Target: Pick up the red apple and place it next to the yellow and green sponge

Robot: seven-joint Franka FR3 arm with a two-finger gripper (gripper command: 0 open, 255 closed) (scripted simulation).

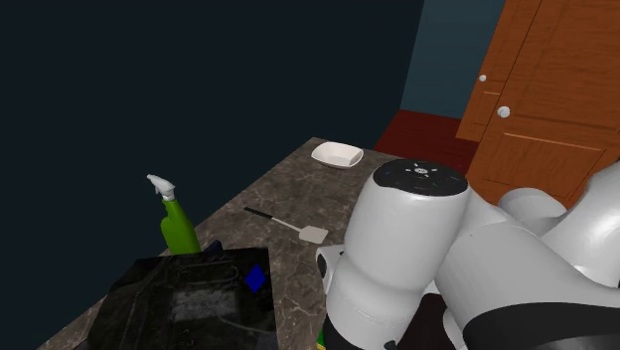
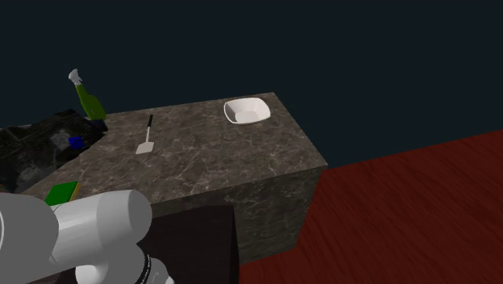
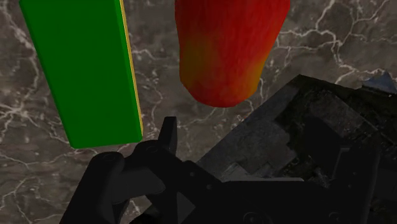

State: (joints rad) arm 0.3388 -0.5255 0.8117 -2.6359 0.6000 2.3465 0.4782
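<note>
- White arm (image 1: 417, 249) folded low over the near end of the marble counter (image 1: 298, 184), gripper (image 3: 159, 178) pointing down – apart or together, I cannot tell
- Red apple (image 3: 229, 48) beyond it, unheld, just beside the sponge (image 3: 89, 70) – marble between, a black block (image 3: 305, 127) close on its other side
- Bare counter runs past the spatula (image 1: 298, 229) to the bowl (image 1: 337, 154) near the far edge

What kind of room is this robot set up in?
Most likely a kitchen: a dark veined stone-look counter carries a spatula and a white bowl, and a green spray bottle stands at its far edge.
</note>
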